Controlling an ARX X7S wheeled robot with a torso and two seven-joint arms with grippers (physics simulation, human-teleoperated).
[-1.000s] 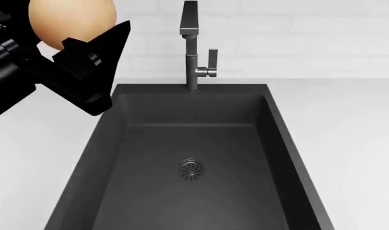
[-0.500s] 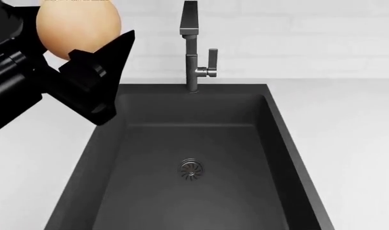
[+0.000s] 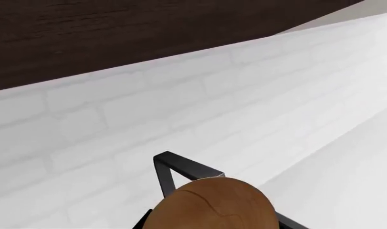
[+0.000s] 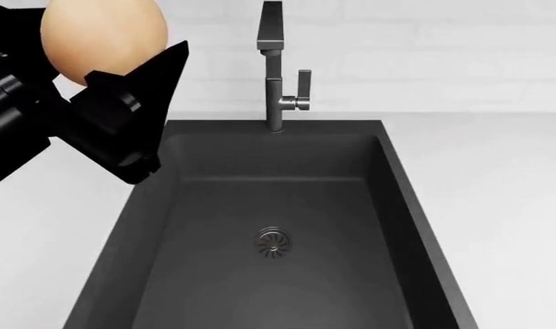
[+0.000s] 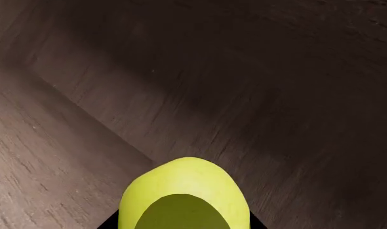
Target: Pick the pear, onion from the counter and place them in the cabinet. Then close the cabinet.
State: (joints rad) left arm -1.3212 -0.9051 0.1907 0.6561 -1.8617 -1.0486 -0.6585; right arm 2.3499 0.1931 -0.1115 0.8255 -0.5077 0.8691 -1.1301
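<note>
The tan-brown onion (image 4: 108,31) is held high at the far left of the head view, above the white counter (image 4: 497,178), with my left gripper (image 4: 102,49) shut on it. In the left wrist view the onion (image 3: 212,205) fills the space between the black fingers (image 3: 180,168), with a white brick wall and the dark wood cabinet (image 3: 117,33) beyond. In the right wrist view my right gripper (image 5: 185,220) is shut on the yellow-green pear (image 5: 180,183), which faces dark wood cabinet panels (image 5: 257,95) close ahead. The right arm is out of the head view.
A dark grey sink (image 4: 278,205) with a round drain (image 4: 273,243) is set into the counter. A tall dark faucet (image 4: 273,68) stands at its back edge, to the right of the left arm. White brick wall runs behind.
The left gripper with the onion drifted slightly right and down half a second ago, then back left and up. Sink and faucet are unchanged.
</note>
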